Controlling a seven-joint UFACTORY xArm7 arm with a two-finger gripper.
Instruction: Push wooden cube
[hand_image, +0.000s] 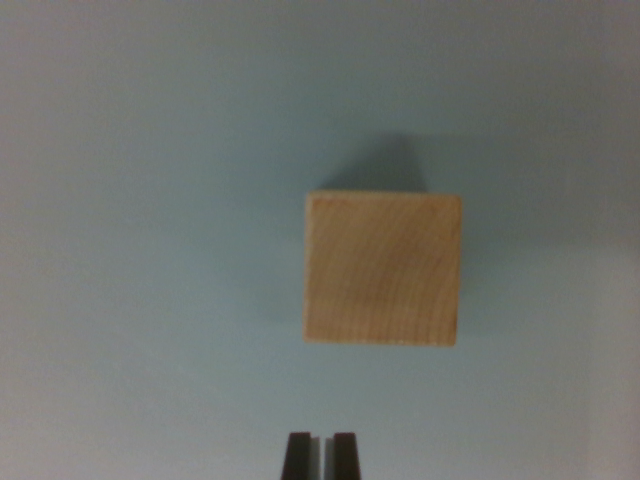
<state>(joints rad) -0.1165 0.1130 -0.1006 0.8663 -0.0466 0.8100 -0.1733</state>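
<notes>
A light wooden cube (382, 268) rests on a pale blue-grey surface, a little right of the wrist view's centre, its top face turned to the camera and a soft shadow behind it. My gripper (320, 455) shows at the bottom edge as two dark fingertips with only a thin gap between them and nothing held. The tips stand below the cube and slightly toward the wrist view's left of its middle, apart from it.
The pale blue-grey surface (140, 240) fills the whole view around the cube. No other object or edge is in sight.
</notes>
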